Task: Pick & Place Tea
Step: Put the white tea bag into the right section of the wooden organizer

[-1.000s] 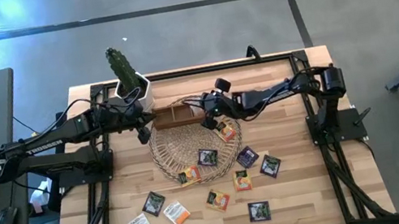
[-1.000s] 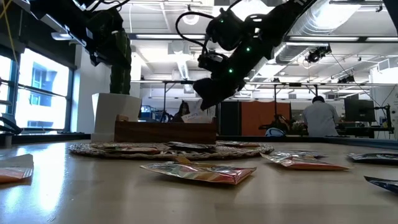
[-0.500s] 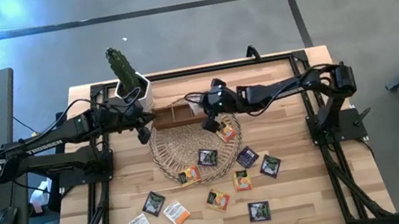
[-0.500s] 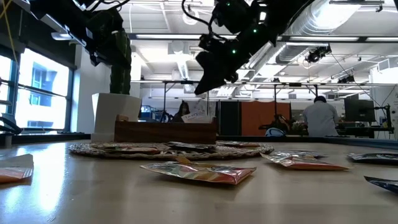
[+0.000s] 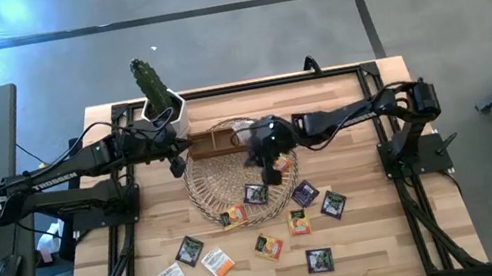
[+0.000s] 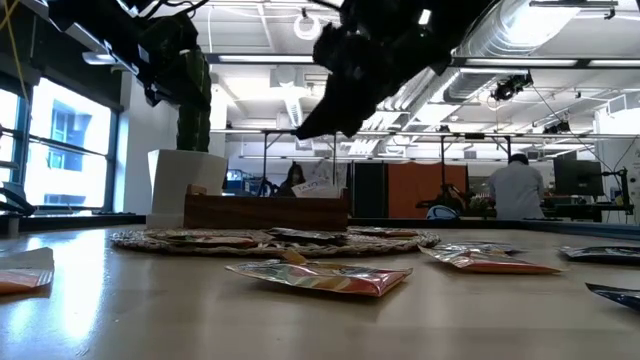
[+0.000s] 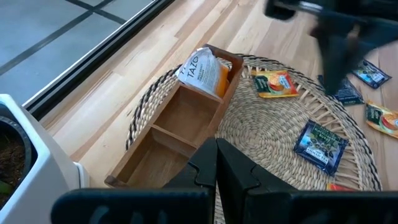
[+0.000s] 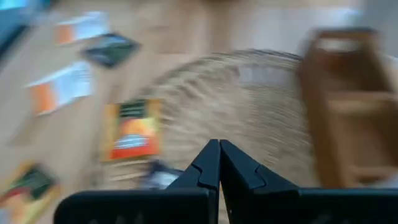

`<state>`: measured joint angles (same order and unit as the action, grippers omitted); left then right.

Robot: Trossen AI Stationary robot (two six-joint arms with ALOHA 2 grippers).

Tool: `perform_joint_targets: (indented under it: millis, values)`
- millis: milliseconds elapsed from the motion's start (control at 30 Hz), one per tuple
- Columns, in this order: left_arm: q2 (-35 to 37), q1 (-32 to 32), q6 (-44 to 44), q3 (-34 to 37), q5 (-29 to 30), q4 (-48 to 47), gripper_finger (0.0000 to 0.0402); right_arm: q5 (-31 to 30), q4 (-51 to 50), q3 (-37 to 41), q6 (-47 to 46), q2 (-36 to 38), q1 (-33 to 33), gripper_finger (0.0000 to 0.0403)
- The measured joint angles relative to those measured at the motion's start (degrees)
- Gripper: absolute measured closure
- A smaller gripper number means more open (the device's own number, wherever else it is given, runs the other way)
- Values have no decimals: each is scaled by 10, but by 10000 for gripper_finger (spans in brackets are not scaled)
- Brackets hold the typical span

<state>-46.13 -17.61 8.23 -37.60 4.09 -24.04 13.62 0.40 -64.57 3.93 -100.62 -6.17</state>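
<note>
The right gripper [image 5: 270, 172] is hanging above the wicker mat [image 5: 209, 185], jaws pressed together on nothing. The left gripper [image 5: 179, 165] is waiting at the mat's edge beside the wooden box [image 5: 217, 143], jaws likewise pressed together. One tea sachet [image 7: 205, 71] is sitting in the box's end compartment; another orange sachet [image 7: 273, 84] and a dark sachet [image 7: 320, 142] are lying on the mat. More sachets [image 5: 215, 262] are lying scattered on the table [image 5: 375, 237] in front of the mat. A potted cactus [image 5: 155, 93] is standing behind the box. A person [image 6: 515, 190] is standing in the room beyond.
</note>
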Motion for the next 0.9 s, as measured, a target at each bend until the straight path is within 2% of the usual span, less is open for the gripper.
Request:
perform_joint_targets:
  millis: [100, 433, 733, 900]
  values:
    - [0, 0, 0, 0, 0, 0, 401, 26, 22, 0, 13, -1, 19, 397]
    - [-3, 0, -4, 0, -11, 49, 401, -42, 58, 0, 26, -4, 73, 349]
    - [-3, 0, -5, 0, -80, 46, 401, 17, 135, 0, 24, -9, 102, 310]
    - [-3, 0, -4, 0, -60, 49, 401, 27, 214, 0, 23, -47, 117, 308]
